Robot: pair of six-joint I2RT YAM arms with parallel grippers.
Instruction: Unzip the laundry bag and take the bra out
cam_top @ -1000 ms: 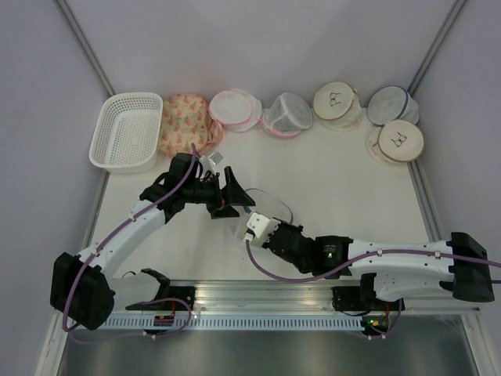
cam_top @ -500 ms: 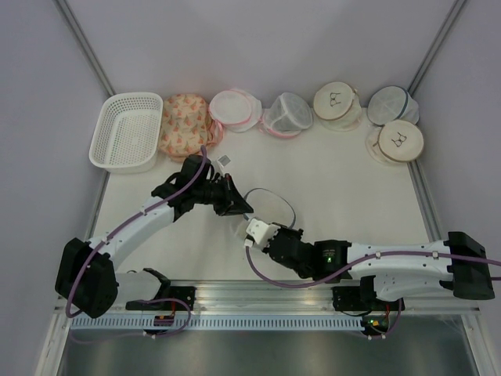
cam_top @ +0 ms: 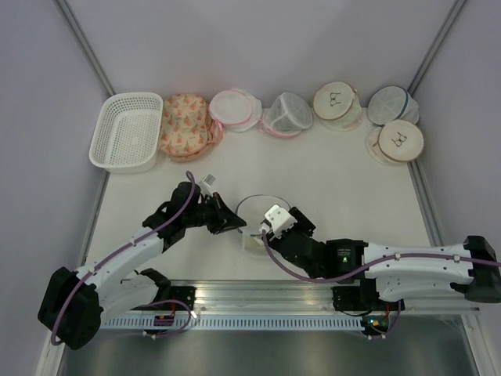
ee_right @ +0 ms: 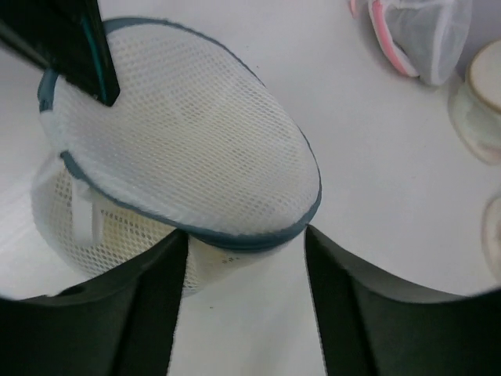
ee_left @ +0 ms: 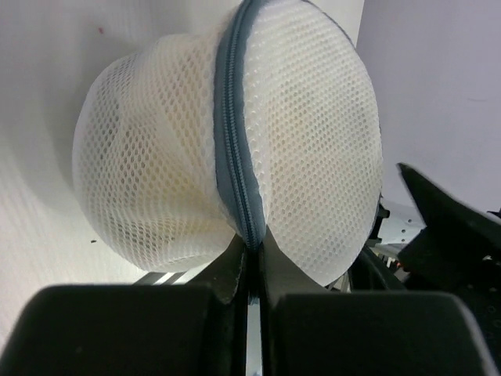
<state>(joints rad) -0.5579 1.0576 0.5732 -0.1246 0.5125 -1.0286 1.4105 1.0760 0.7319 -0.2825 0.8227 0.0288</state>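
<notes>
Left pincer [ee_left: 252, 252] sits at the bottom centre of its wrist view, its two black fingers [ee_left: 231, 270] pressed together on the grey-blue zip rim [ee_left: 228, 117] of the laundry bag [ee_left: 313, 141]; the zip line runs from the top of that frame straight down into the pinch, with white mesh bulging on either side. Right pincer [ee_right: 244, 235] fills the bottom of its own wrist view with its dark fingers [ee_right: 149, 305] spread apart; the bag's round, blue-edged top lies tilted just beyond the gap, over the drum body at the lower left of that frame; whether those fingertips touch the rim cannot be told.

From the top camera the bag [cam_top: 252, 241] rests in the lower centre of the frame on the white table [cam_top: 337, 180], between the two pincers; the left arm reaches it from the lower left, the right arm from the lower right.

Farther back, a row lines the top of the frame, well apart from the bag: a white slatted basket [cam_top: 125, 131] at the upper left; a floral pouch [cam_top: 185, 125] just beside it; two pink-trimmed white bags [cam_top: 235, 110] near the middle; two beige round bags [cam_top: 337, 100] with a bra icon and a blue-trimmed mesh bag [cam_top: 391, 102] at the upper right.
</notes>
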